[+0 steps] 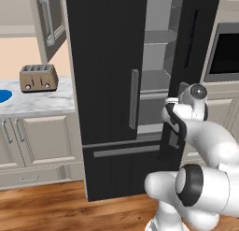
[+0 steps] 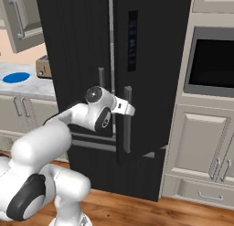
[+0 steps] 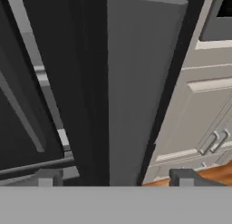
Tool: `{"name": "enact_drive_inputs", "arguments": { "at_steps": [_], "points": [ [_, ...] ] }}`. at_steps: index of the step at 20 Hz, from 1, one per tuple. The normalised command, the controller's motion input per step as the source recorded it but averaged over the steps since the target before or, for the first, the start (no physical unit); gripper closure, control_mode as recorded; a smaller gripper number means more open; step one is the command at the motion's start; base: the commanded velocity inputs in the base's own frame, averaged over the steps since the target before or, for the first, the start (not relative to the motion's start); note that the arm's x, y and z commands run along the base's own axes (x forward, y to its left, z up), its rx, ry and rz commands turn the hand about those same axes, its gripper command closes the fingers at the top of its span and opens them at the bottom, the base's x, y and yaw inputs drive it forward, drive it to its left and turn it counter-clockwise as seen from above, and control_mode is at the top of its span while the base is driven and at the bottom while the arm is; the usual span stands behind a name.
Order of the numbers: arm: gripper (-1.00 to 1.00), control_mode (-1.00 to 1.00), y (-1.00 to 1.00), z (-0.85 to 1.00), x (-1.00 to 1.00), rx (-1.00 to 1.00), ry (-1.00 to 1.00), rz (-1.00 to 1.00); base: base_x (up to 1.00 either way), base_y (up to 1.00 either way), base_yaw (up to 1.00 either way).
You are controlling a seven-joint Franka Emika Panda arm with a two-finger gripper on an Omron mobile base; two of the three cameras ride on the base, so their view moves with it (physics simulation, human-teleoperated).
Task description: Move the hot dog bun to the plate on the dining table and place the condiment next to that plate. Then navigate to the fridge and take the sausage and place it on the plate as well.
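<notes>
Hand view showed the gripper [image 3: 115,175] right in front of a long grey handle [image 3: 138,91] on the fridge [image 3: 88,82]. The two small dark finger tips [image 3: 47,177] stood wide apart, one on each side of the handle, so the jaws were open and held nothing. The handle was a flat, smooth bar with straight edges. The fridge was tall, black and smooth. In the left base view its right door [image 1: 189,61] stood swung out, and the inside [image 1: 156,71] was pale grey with flat shelves. I could not tell if any food lay on those shelves, and I could not pick out the sausage. To the left of the fridge was a worktop [image 1: 42,101] of white and grey marble. On it stood a boxy tan toaster [image 1: 38,78] with slots on top, and a round bright blue plate [image 2: 16,77] lay flat there too. Cream cupboards [image 1: 39,146] with thin curved handles sat under the worktop. A black oven [image 2: 212,62] was set in the wall to the right of the fridge. The floor [image 1: 42,209] was brown wood planks.
</notes>
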Motion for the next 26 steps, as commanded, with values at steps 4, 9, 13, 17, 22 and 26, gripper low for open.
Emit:
{"name": "enact_drive_inputs", "arguments": {
  "at_steps": [4, 9, 13, 17, 22, 26],
  "points": [
    [-1.00, -1.00, 0.60, 0.32, -0.23, -0.24, 0.08, 0.03, 0.00, 0.00, 0.00],
    [-1.00, -1.00, 0.65, 0.34, -0.06, -0.28, 0.17, 0.02, 0.00, 0.00, 0.00],
    [-1.00, -1.00, 0.65, 0.23, 0.11, -0.28, 0.33, 0.00, 0.00, 0.00, 0.00],
    [-1.00, -1.00, 0.44, 0.03, 0.54, -0.28, 0.34, 0.00, 0.00, 0.00, 0.00],
    [-1.00, -1.00, 0.07, 0.00, 0.83, -0.16, 0.22, 0.00, 0.00, 0.00, 0.00],
    [-1.00, -1.00, -0.15, -0.11, 0.78, -0.02, 0.18, 0.01, 0.00, 0.00, 0.00]
  ]
}}
